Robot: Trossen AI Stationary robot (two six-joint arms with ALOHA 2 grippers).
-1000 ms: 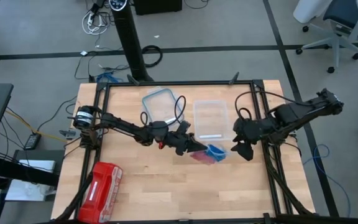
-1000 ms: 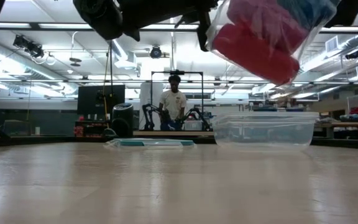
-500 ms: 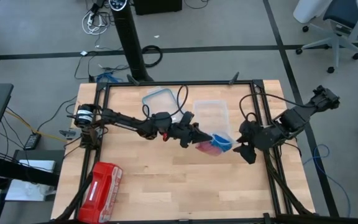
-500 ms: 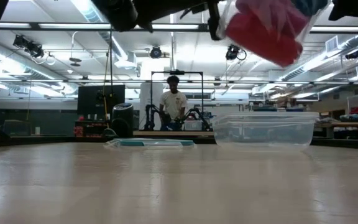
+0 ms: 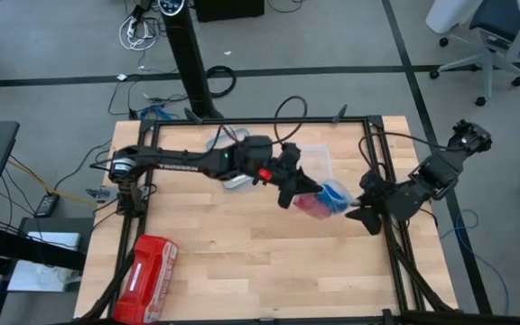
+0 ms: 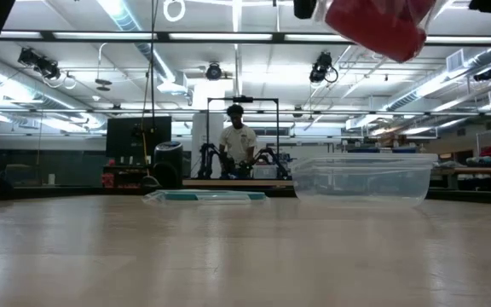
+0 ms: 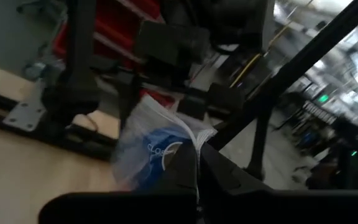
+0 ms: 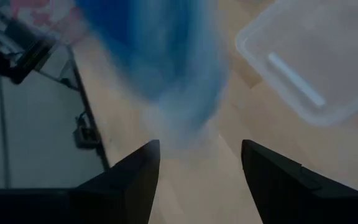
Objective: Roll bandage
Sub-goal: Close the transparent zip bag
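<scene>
A clear plastic bag [image 5: 325, 200] holds the blue rolled bandage [image 5: 335, 192] and pink-red rolls [image 5: 312, 208]. It hangs in the air just on the near side of the clear container [image 5: 317, 159]. My left gripper [image 5: 298, 187] is shut on the bag. In the left wrist view the bag [image 7: 148, 149] shows the blue roll inside. In the low view only the bag's red bottom [image 6: 380, 24] shows, high over the table. My right gripper [image 5: 366, 213] is open and empty just right of the bag, whose blue blur [image 8: 160, 62] fills its wrist view beyond the fingers. My left gripper pinches the bag's gathered plastic edge [image 7: 196, 142] between its two shut fingers, coming at it from the table's left, almost level. The bag hangs beyond and below the fingers, lifted clear of the table, with the rolls sagging in its bottom.
The clear container [image 6: 361, 177] stands at the far middle of the table, and its lid [image 5: 227, 144] lies to its left under my left arm. A red wrapped pack [image 5: 148, 267] lies at the near left corner. A person [image 6: 239, 141] stands in the room beyond the table.
My left gripper has carried the bag up and toward the table's right and far edges, nearer the clear container. The bag has risen almost out of the low view. My right gripper has drawn back toward the table's right edge, staying open.
</scene>
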